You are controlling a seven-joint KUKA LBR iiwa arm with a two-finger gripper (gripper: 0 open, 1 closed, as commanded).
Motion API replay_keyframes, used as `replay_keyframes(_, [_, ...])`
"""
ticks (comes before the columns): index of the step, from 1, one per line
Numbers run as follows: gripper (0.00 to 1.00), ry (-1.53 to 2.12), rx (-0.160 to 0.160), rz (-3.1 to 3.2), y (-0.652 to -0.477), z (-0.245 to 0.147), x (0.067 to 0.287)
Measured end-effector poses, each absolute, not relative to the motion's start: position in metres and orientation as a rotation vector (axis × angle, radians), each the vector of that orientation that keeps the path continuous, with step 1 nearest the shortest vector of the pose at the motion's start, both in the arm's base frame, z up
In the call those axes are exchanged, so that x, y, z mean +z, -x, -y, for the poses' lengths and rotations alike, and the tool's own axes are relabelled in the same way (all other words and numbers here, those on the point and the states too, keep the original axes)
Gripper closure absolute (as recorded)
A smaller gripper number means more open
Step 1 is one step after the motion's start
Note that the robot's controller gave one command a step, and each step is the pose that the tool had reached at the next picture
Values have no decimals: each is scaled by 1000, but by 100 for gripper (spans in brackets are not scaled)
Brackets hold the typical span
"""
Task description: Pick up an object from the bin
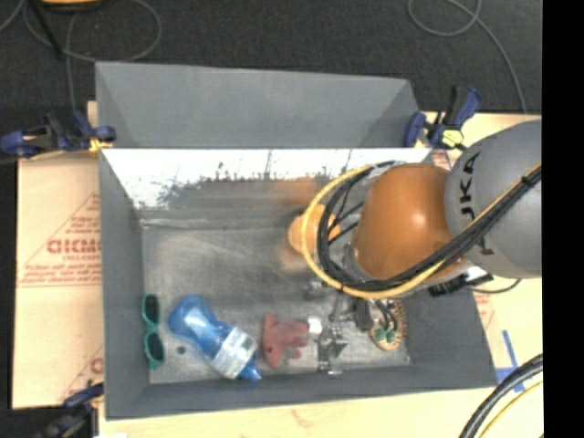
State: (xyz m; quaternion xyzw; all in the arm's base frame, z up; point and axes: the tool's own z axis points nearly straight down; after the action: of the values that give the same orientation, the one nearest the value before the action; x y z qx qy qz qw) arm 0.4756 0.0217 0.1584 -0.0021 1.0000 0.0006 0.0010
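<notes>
The gripper [327, 343] hangs low over the bin's floor, close to the near wall and right of the middle. Whether it is released or clenched I cannot tell, since its metal parts blend into the grey floor below. Nothing shows as grasped in it.

Just to its left lies a dark red lumpy object [281, 338], flat on the floor. This is the nearest thing to the tool and, as I judge it, the likeliest one for the pick. The two sit so close that I cannot tell whether they touch. To the gripper's right, partly under the wrist, is a small green-and-gold thing [388, 333] too hidden to name.

Above the tool rise the orange cover [401, 222] and the looped yellow and black cables [315, 245] of the wrist. The arm stands steeply, which I judge suits a straight downward reach beside the wall.

Further left, a blue plastic bottle [203, 331] lies on its side with its pale end toward the red object. Beyond it a pair of green sunglasses [151, 331] lies against the left wall. All these things lie strung along the near wall, leaving much of the grey metal bin [210, 263] floor bare, so any pick means working close to that wall.
</notes>
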Motion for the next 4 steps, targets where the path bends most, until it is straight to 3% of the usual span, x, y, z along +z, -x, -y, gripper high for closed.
replay_keyframes(1, [100, 68, -2, -3131, -492, -8, 72])
replay_keyframes(2, [100, 68, -2, -3131, -492, -8, 72])
replay_keyframes(3, [100, 47, -3, -3135, -496, -7, 277])
replay_keyframes(4, [100, 46, -3, -3130, -497, -7, 279])
